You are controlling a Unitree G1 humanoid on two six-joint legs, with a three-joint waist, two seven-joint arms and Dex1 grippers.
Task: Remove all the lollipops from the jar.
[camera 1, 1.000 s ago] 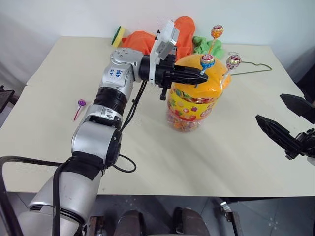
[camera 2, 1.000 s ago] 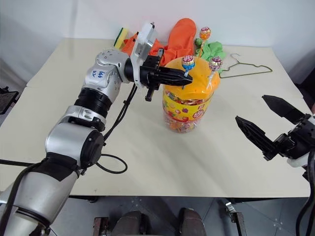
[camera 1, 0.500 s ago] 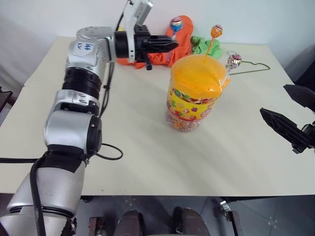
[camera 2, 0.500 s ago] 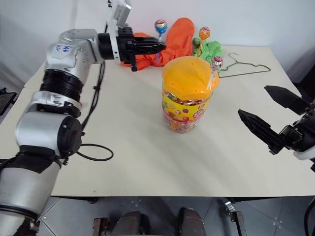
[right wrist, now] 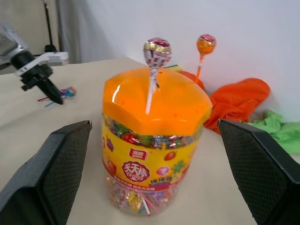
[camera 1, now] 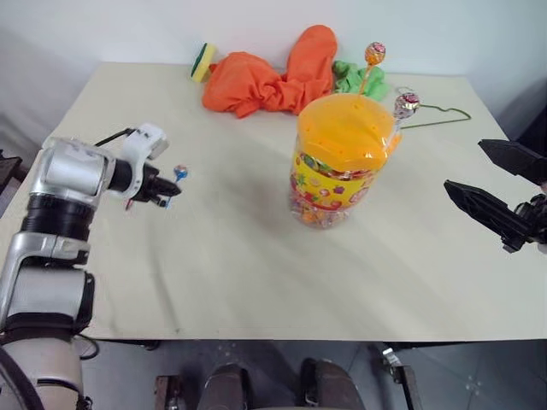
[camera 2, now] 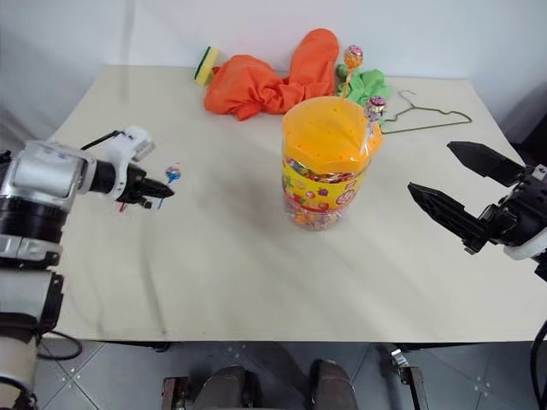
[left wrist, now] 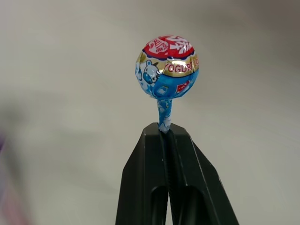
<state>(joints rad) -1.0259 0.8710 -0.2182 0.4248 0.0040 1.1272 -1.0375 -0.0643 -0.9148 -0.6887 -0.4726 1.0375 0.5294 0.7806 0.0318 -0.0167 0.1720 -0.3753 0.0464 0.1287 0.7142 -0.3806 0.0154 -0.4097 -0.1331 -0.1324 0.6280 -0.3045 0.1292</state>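
While our left pincer (left wrist: pixel 165 136) pinches the blue lollipop (left wrist: pixel 167 64) tight by its stick above the desk (camera 1: pixel 256 256), we should lower it close before letting go, so it doesn't roll. Its wrapper says "YOGUR". Our right pincer (camera 1: pixel 496 192) waits wide open and empty near the jar (camera 1: pixel 338 158), where two lollipops (right wrist: pixel 157 49) stand.
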